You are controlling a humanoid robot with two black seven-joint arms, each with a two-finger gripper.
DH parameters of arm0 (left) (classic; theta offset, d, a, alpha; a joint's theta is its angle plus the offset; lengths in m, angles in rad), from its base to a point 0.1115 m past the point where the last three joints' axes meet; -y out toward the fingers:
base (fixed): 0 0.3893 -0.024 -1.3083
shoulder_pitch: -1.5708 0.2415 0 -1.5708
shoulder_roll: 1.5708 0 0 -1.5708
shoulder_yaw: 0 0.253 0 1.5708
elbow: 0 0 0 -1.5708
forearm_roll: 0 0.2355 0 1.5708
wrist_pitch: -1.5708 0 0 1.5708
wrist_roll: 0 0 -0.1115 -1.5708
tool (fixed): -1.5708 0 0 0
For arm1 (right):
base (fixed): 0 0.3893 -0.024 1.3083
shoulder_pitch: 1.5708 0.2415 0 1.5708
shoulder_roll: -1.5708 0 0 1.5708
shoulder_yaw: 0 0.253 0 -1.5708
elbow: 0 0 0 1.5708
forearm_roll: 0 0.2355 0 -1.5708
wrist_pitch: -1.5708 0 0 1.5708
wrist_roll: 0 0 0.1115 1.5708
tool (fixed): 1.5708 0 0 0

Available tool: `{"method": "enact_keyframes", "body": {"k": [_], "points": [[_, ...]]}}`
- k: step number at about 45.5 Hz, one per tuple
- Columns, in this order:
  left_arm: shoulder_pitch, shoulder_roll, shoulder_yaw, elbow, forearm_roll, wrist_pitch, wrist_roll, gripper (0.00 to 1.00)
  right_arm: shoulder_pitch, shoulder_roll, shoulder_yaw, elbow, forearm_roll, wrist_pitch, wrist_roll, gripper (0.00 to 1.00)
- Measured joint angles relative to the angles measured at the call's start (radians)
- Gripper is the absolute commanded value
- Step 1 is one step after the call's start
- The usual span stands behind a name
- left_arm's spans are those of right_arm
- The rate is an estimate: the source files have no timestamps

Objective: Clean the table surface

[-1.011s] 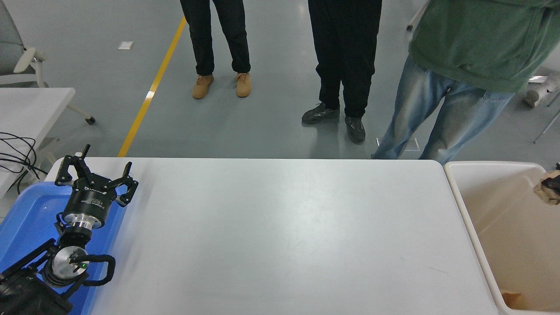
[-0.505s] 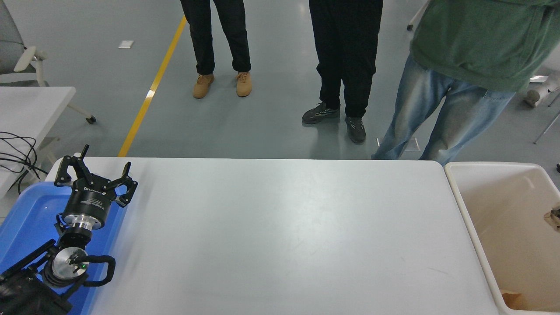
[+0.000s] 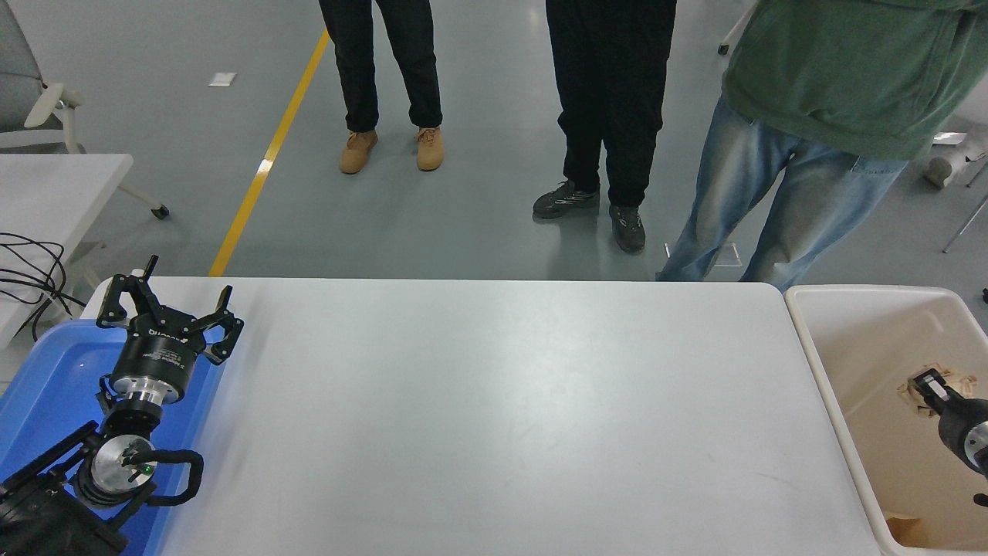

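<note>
Table surface (image 3: 494,409): lying wide across the middle of the view, white-grey with rounded corners, stretching from the blue tray at the left to the beige bin at the right.
Left gripper (image 3: 168,305): sitting at the lower left over the blue tray (image 3: 46,386), its fingers spreading wide apart with nothing between them.
Right gripper (image 3: 926,386): reaching in from the right edge, over the inside of the bin; it is touching a crumpled brownish wad of paper (image 3: 945,384), but whether it is gripping it or open cannot be told from this angle.
Bin (image 3: 818,363): standing just beside the table's right end; a second brown scrap (image 3: 905,530) is lying at its bottom near the lower edge.
People: three are standing at the far side, only legs and one green top (image 3: 849,69) showing.
Side table (image 3: 54,185): showing at the left edge, with black cables (image 3: 31,278) trailing beside it.
</note>
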Motion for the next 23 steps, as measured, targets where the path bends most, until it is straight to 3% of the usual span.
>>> {"method": "enact_keyframes", "body": {"k": [19,21,23], "points": [[0.000,0.000,0.000,0.000,0.000,0.000,0.000,0.99,0.005,0.031,-0.005,-0.006,0.001,-0.099,-0.018,0.00],[0.000,0.000,0.000,0.000,0.000,0.000,0.000,0.99,0.005,0.033,-0.006,-0.007,0.001,-0.106,-0.020,0.23],[0.000,0.000,0.000,0.000,0.000,0.000,0.000,0.99,0.005,0.034,-0.005,-0.007,0.002,-0.112,-0.021,0.39]]}}
